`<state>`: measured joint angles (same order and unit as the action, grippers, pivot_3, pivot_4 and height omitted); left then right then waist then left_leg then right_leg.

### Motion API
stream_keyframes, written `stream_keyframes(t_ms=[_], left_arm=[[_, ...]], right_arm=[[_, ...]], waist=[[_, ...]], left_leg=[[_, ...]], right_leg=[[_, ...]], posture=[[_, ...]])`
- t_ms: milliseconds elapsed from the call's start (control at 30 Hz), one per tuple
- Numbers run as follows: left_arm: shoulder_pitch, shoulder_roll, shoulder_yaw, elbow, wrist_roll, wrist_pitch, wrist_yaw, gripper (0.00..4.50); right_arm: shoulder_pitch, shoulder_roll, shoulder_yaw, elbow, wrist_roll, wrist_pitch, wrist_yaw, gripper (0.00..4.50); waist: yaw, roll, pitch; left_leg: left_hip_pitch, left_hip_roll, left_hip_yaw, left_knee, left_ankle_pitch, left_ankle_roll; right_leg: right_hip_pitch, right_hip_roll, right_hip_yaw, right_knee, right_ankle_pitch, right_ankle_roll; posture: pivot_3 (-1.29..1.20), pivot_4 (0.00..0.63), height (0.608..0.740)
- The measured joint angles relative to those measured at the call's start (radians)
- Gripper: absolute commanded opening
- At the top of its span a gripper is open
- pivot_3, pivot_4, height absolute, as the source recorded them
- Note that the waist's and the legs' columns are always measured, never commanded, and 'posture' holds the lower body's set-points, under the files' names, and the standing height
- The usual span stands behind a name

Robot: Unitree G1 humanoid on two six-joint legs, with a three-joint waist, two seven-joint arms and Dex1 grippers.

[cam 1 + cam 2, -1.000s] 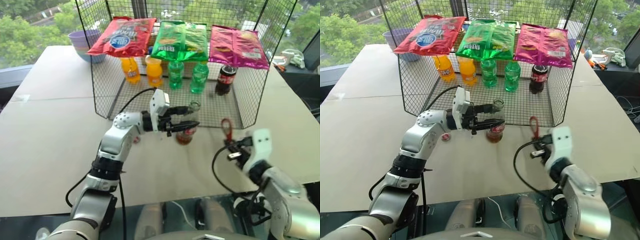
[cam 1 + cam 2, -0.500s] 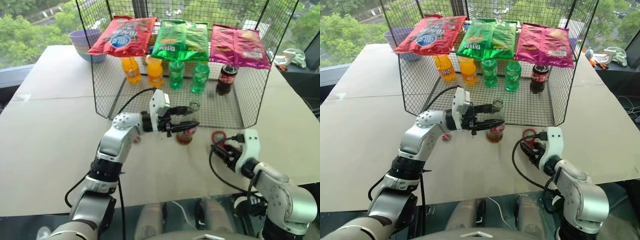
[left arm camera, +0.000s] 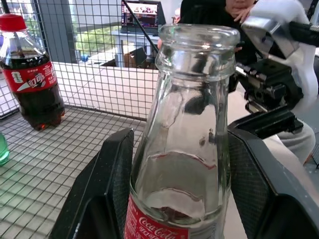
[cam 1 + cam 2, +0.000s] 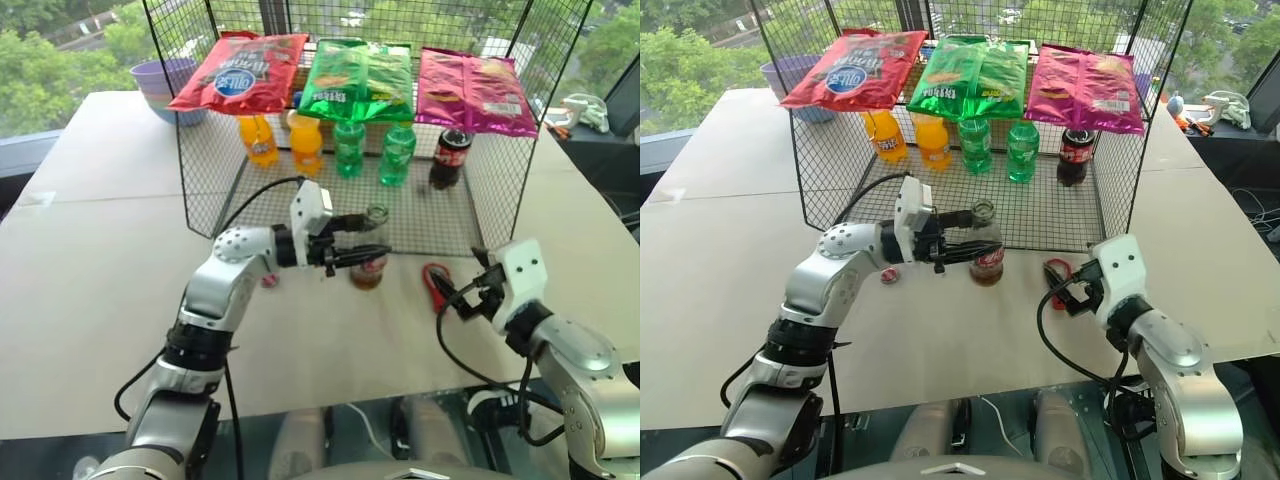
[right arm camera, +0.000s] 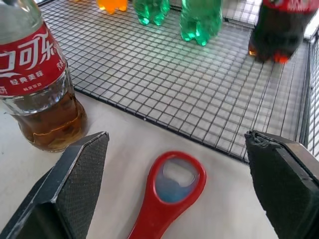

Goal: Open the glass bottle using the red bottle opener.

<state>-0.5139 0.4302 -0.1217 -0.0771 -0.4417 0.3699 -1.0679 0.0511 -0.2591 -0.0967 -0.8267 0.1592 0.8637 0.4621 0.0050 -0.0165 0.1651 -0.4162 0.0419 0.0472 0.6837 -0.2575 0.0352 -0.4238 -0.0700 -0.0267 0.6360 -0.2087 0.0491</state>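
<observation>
Left wrist view: I see the bottle (image 3: pixel 182 149) upright between my left gripper's two black fingers (image 3: pixel 107 189), which press against its sides; its mouth is bare, with no cap on it, and only a little brown cola sits low in the glass. In the left eye view the bottle (image 4: pixel 369 262) stands on the table (image 4: pixel 90 260) just in front of the wire rack (image 4: pixel 450 215), with the left gripper (image 4: pixel 358 252) reaching level from the left and clamped on its body.

The opener (image 5: pixel 162 196) lies flat on the table, ring head toward the rack, just right of the bottle and apart from it. My right gripper (image 4: pixel 455 295) hangs near the opener (image 4: pixel 435 283); in the right wrist view its fingers (image 5: pixel 75 184) stand wide apart on either side of the opener, touching nothing, so the tool is released.

A small round cap (image 4: pixel 268 283) lies on the table under the left forearm. On the rack floor stand two orange bottles (image 4: pixel 258 138), two green bottles (image 4: pixel 350 148) and a dark cola bottle (image 4: pixel 448 158); three snack bags (image 4: pixel 362 82) rest across the top. A stack of bowls (image 4: pixel 158 85) sits at the far left.
</observation>
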Motion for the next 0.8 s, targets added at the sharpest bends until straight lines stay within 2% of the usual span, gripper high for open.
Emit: stream_keyframes(t_ms=[300, 367, 400, 467, 500, 800], left_arm=[[0.027, 0.049, 0.037, -0.034, -0.031, 0.018, 0.016, 2.15], [0.027, 0.049, 0.037, -0.040, -0.037, 0.032, 0.021, 3.19], [0.027, 0.049, 0.036, -0.042, -0.037, 0.039, 0.023, 3.46], [0.027, 0.049, 0.034, -0.042, -0.037, 0.053, 0.028, 4.29], [0.027, 0.049, 0.034, -0.042, -0.037, 0.059, 0.030, 4.40], [0.027, 0.049, 0.034, -0.047, -0.037, 0.060, 0.027, 4.40]], right_arm=[[0.013, -0.031, 0.028, 0.001, 0.028, -0.085, -0.011, 4.43], [0.013, -0.041, 0.033, 0.001, 0.033, -0.097, -0.011, 4.50], [0.013, -0.043, 0.035, 0.001, 0.035, -0.103, -0.011, 4.50], [0.013, -0.054, 0.038, 0.002, 0.042, -0.113, -0.011, 4.50], [0.012, -0.058, 0.038, 0.006, 0.045, -0.122, -0.012, 4.50], [0.010, -0.075, 0.039, 0.020, 0.056, -0.136, -0.029, 4.50]], waist=[[0.001, 0.000, 0.000], [0.001, 0.000, 0.000], [0.002, 0.000, 0.000], [0.003, 0.000, 0.000], [0.005, 0.000, 0.000], [0.007, 0.000, 0.000]], left_leg=[[0.000, 0.000, 0.000, 0.000, 0.000, 0.000], [0.000, 0.000, 0.000, 0.000, 0.000, 0.000], [0.000, 0.000, 0.000, 0.000, 0.000, 0.000], [0.000, 0.000, 0.000, 0.000, 0.000, 0.000], [0.000, 0.000, 0.000, 0.000, 0.000, 0.000], [0.000, 0.000, 0.000, 0.000, 0.000, 0.000]], right_leg=[[0.000, 0.000, 0.000, 0.000, 0.000, 0.000], [0.000, 0.000, 0.000, 0.000, 0.000, 0.000], [0.000, 0.000, 0.000, 0.000, 0.000, 0.000], [0.000, 0.000, 0.000, 0.000, 0.000, 0.000], [0.000, 0.000, 0.000, 0.000, 0.000, 0.000], [0.000, 0.000, 0.000, -0.001, 0.000, 0.000]], posture=[[0.00, 0.150, 0.740], [0.00, 0.150, 0.740], [0.00, 0.150, 0.740], [0.00, 0.150, 0.740], [0.00, 0.150, 0.740], [0.00, 0.150, 0.740]])
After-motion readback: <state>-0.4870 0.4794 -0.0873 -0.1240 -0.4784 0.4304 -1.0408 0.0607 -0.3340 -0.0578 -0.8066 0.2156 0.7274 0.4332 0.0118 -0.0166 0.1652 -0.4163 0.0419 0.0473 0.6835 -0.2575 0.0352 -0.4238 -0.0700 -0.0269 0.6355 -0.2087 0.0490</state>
